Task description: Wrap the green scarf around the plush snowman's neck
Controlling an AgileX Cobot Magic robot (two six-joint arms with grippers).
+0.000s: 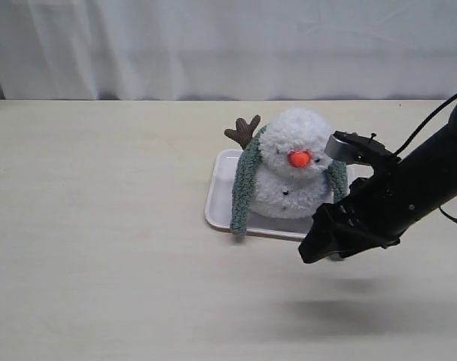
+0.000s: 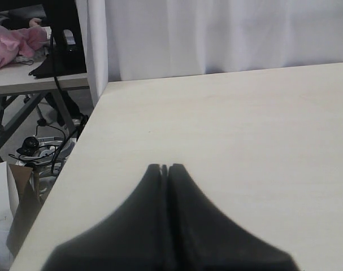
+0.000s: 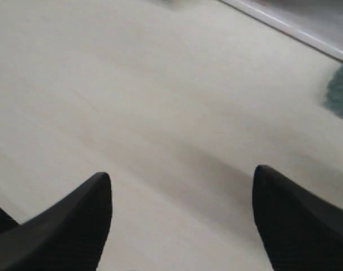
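The plush snowman (image 1: pixel 294 167) sits upright on a white tray (image 1: pixel 222 188), orange nose facing the camera. The green scarf (image 1: pixel 245 184) runs behind its neck, with one end hanging down each side of the body; a blurred end of the scarf (image 3: pixel 341 93) shows in the right wrist view. My right gripper (image 1: pixel 317 244) hovers above the table just in front of the tray's right corner, open and empty; in its own view, the right gripper (image 3: pixel 182 175) has only bare table between its fingers. My left gripper (image 2: pixel 166 167) is shut on nothing, over a table corner away from the snowman.
A brown twig arm (image 1: pixel 243 130) sticks up behind the snowman's left side. The tray rim (image 3: pixel 284 25) crosses a corner of the right wrist view. The left wrist view shows the table's edge (image 2: pixel 75 164), with clutter on the floor beyond. A white curtain hangs behind the table.
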